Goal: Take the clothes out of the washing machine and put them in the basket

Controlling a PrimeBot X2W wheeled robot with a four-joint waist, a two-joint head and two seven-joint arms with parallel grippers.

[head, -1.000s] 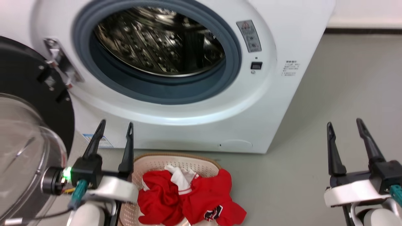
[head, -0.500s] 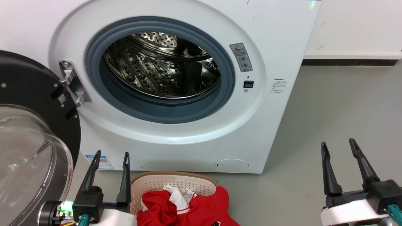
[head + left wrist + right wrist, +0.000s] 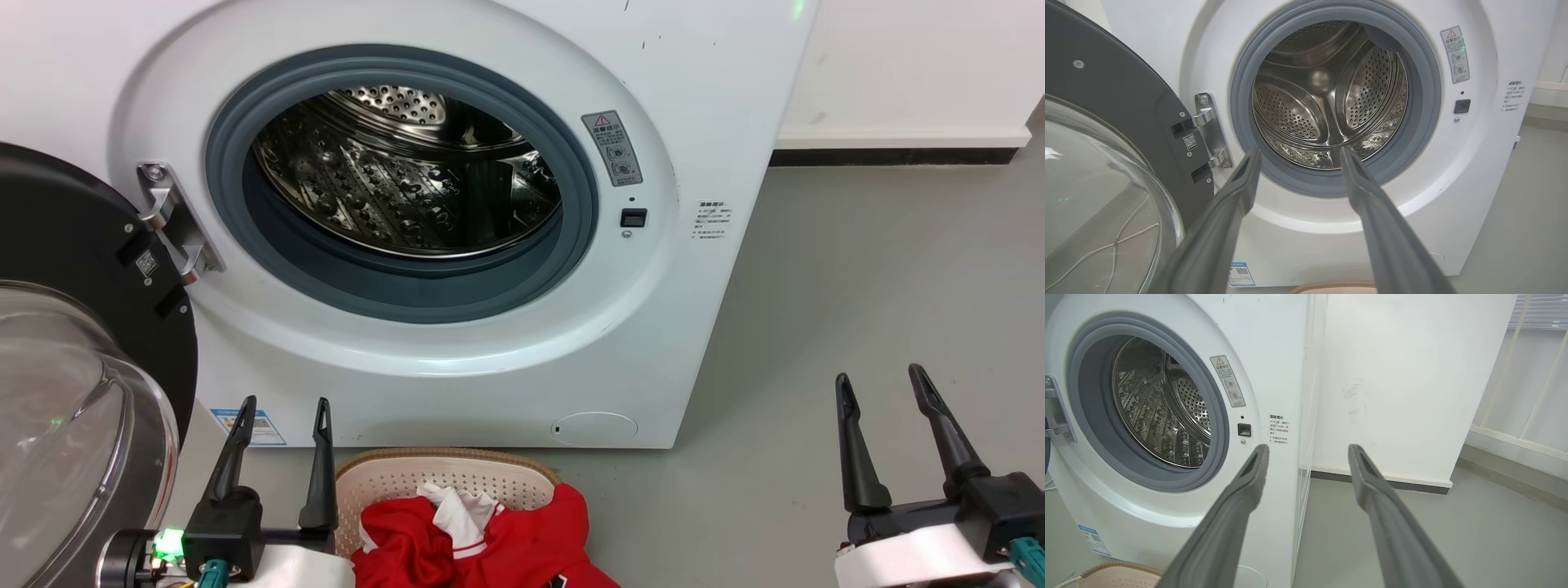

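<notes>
The red clothes [image 3: 498, 543], white collar trim showing, lie crumpled in the cream perforated basket [image 3: 433, 478] on the floor [image 3: 857, 286], just before the open washing machine [image 3: 637, 343]. My left jaws and right jaws both stand apart.

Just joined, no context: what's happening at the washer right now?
The washing machine has its door open, and its drum looks empty. The red clothes lie in the basket on the floor in front of it, with part draped over the rim. The left hand and right hand are open and hold nothing. Unloading looks done.
</notes>
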